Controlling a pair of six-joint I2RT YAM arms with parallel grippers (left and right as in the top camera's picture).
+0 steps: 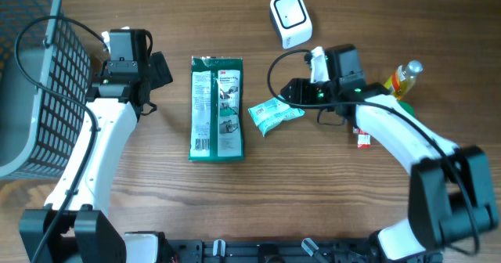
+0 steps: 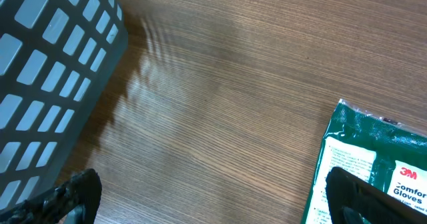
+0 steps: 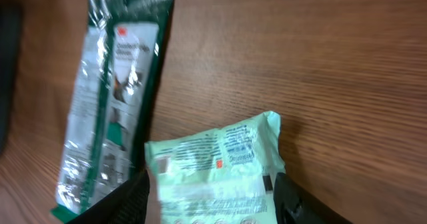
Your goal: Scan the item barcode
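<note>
So, right gripper [image 3: 210,189]: jaws part open, above mint pouch [image 3: 213,164]; no firm hold visible
pouch position: flat on table [image 1: 329,208], just beside green glove pack [image 1: 217,108], well apart from scanner [image 1: 290,18]
left gripper [image 2: 213,204]: wide open, empty
progress: my read, barcode not facing scanner; grasp, present and scan remain

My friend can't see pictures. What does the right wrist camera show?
A crinkly light green packet sits beyond the robot's two dark fingers at the bottom edge, over a wooden table. A long dark green glove package lies beside it, on the picture's left.
</note>
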